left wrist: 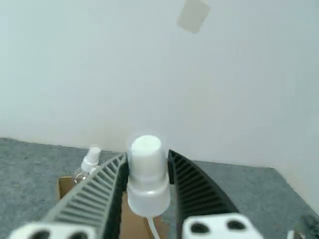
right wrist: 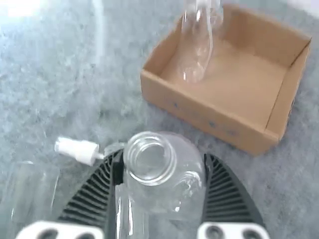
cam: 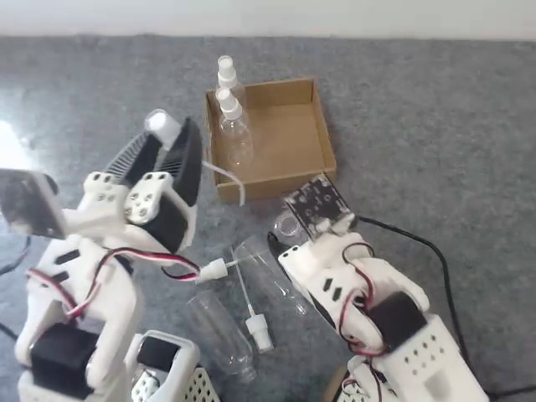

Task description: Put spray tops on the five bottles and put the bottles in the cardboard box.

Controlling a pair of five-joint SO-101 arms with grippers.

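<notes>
My left gripper (cam: 172, 141) (left wrist: 147, 164) is raised left of the cardboard box (cam: 322, 138) and shut on a white spray top (cam: 162, 126) (left wrist: 146, 174), whose thin tube (cam: 224, 176) hangs down. My right gripper (cam: 285, 247) (right wrist: 162, 159) is shut on a clear bottle (cam: 287, 224) (right wrist: 159, 172), its uncapped mouth facing up. Two capped bottles (cam: 234, 126) (right wrist: 199, 40) stand along the box's left side. Two loose spray tops (cam: 213, 270) (cam: 258, 327) and two empty bottles (cam: 264, 272) (cam: 219, 331) lie on the table between the arms.
The grey carpet-like tabletop (cam: 435, 126) is bare to the right of the box. A black cable (cam: 419, 243) runs from the right arm across the table. A white wall (left wrist: 149, 74) stands behind the table.
</notes>
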